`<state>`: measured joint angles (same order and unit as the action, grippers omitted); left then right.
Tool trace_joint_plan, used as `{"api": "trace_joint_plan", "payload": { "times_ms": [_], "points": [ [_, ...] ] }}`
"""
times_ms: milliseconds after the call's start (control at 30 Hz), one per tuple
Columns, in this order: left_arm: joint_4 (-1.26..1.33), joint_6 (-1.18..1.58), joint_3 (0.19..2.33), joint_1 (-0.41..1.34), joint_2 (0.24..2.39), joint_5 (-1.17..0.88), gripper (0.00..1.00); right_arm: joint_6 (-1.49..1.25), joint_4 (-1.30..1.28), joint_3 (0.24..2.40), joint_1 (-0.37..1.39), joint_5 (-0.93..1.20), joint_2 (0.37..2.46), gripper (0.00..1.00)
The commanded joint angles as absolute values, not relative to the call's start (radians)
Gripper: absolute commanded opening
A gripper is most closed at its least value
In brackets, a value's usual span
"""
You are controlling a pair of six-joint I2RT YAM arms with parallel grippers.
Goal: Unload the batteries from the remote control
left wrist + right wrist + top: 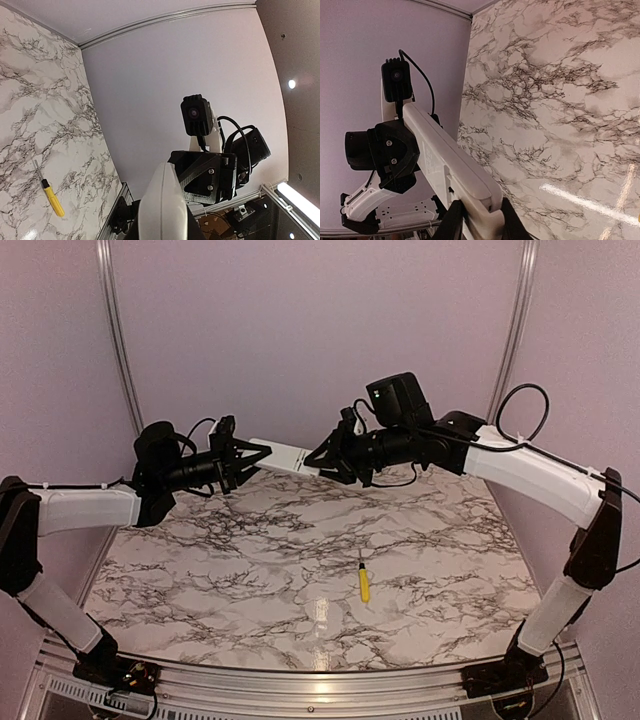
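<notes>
The white remote control (285, 457) hangs in the air above the back of the table, held level between both arms. My left gripper (254, 455) is shut on its left end and my right gripper (324, 461) is shut on its right end. In the left wrist view the remote (162, 200) fills the space between my jaws, with the right gripper (205, 177) at its far end. In the right wrist view the remote (445, 160) runs from my fingers (454, 222) to the left gripper (390, 155). A cover seam shows near my fingers. The batteries are hidden.
A yellow-handled screwdriver (363, 583) lies on the marble table (250, 580) right of centre, and also shows in the left wrist view (52, 198). Purple walls with metal corner rails enclose the back and sides.
</notes>
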<state>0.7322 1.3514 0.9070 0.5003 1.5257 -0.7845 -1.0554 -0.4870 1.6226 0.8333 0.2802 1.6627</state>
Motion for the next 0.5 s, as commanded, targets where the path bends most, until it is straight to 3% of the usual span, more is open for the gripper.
{"api": "trace_joint_plan", "payload": {
  "times_ms": [0,467],
  "points": [
    [0.743,1.376,0.878,0.483,1.497,-0.802,0.0,-1.038,-0.496,1.61,0.84,0.236,1.632,0.19],
    [0.758,1.39,0.832,0.445,1.457,-0.805,0.0,-1.039,-0.475,1.605,0.843,0.255,1.637,0.26]
  ]
}}
